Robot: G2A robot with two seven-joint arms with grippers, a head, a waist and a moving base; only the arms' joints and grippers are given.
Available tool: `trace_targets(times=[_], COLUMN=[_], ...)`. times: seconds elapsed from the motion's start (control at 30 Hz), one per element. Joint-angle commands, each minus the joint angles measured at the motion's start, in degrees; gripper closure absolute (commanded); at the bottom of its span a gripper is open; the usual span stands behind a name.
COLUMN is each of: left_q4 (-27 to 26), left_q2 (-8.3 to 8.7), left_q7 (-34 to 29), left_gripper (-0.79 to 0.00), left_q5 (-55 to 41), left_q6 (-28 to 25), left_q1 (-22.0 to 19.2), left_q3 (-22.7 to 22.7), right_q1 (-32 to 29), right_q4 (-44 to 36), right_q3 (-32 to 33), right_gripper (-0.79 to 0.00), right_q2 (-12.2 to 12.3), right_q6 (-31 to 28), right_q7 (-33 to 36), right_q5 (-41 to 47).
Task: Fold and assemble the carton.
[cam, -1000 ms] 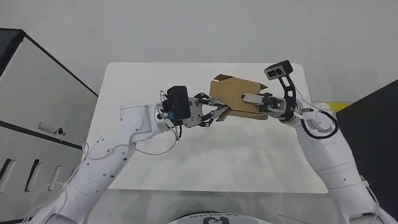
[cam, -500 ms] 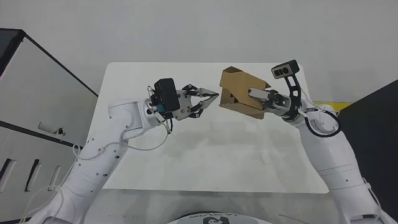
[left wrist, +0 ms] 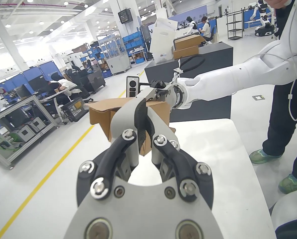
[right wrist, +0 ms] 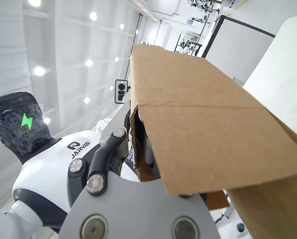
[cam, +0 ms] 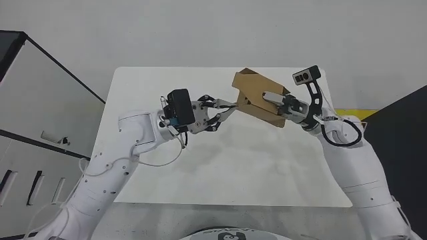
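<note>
From above, the brown carton (cam: 252, 92) hangs over the far right part of the white tabletop (cam: 233, 173), tilted, between the two grippers. The right wrist view adds what the top view hides: the right gripper (cam: 267, 97) is clamped on one carton wall, with one of its fingers (right wrist: 124, 125) outside the cardboard and the other inside the open end. The left wrist view looks along the left gripper (left wrist: 144, 101), whose fingers are drawn together in front of the carton's near lower corner. Cardboard shows through the slit beneath the pads. Whether they pinch an edge or merely touch it, I cannot tell. In the top view those tips sit right at the carton's edge facing the left arm. The carton's far corner lies close to the tabletop's far edge, and the right arm sits near the right edge. A wide stretch of tabletop lies toward the robot and toward the left edge.
</note>
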Motion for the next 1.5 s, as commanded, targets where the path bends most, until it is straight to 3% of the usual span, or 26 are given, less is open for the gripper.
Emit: trace_targets(times=[0.0, 0.8, 1.47], left_q4=[0.5, 0.8, 0.9], left_q2=[-0.12, -0.52, -0.58], left_q7=[0.2, 1.4, 1.1], left_gripper=[0.0, 0.0, 0.0], left_q5=[0.2, -0.5, -0.4], left_q6=[0.3, -2.0, -2.0], left_q1=[-0.4, -1.0, -0.8], left_q3=[0.4, 2.5, 2.3], right_q1=[0.1, 0.5, 0.6], right_q4=[-0.2, -0.9, -0.8], right_q3=[-0.3, -1.8, -2.4], right_gripper=[0.0, 0.0, 0.0], right_q2=[-0.1, -0.5, -0.8], right_q6=[-0.5, -0.4, 0.0], right_q7=[0.9, 6.6, 5.9], right_q5=[1.0, 4.6, 4.6])
